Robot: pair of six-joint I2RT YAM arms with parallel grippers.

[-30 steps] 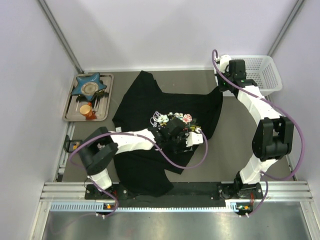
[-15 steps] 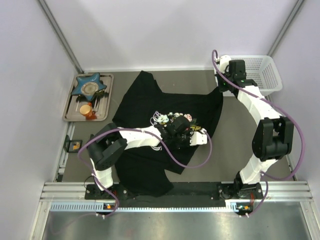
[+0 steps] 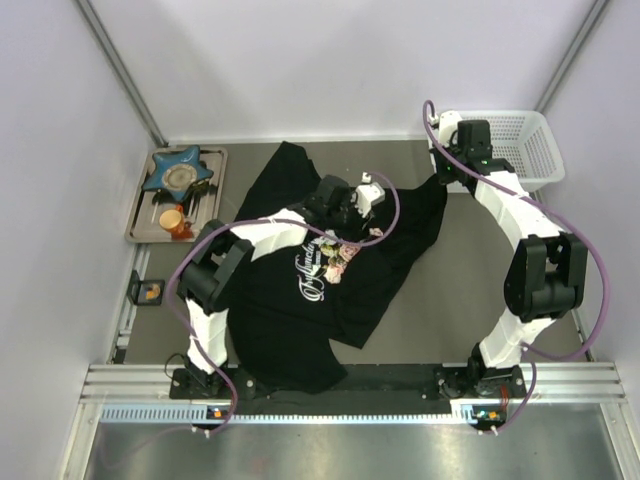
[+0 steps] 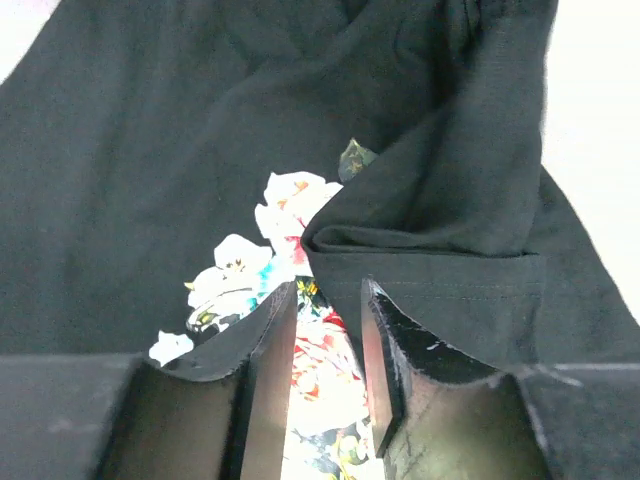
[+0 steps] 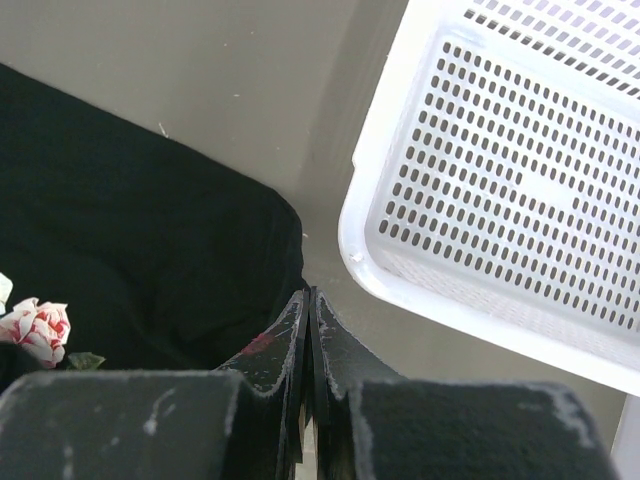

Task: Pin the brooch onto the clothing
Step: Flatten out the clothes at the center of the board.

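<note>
The clothing, a black T-shirt (image 3: 290,320), lies spread on the table, its rose print and white lettering (image 3: 322,268) facing up. My left gripper (image 3: 358,205) hovers over the shirt's far part, just behind the print. In the left wrist view it (image 4: 329,285) is open and empty, with the roses (image 4: 290,205) below and a cloth fold (image 4: 440,240) by the right finger. My right gripper (image 3: 452,170) is shut at the shirt's far right corner (image 5: 150,220); the cloth edge runs into its closed tips (image 5: 309,292). I cannot make out the brooch.
A metal tray (image 3: 140,222) at the far left holds a blue star-shaped dish (image 3: 178,172) and small orange pieces (image 3: 175,220). A white mesh basket (image 3: 520,145) stands at the far right, close to my right gripper (image 5: 520,200). A small orange-topped item (image 3: 150,292) sits at the left edge.
My left gripper has swung from right of the print up to the shirt's far part. The lettering now shows. The right arm has not moved.
</note>
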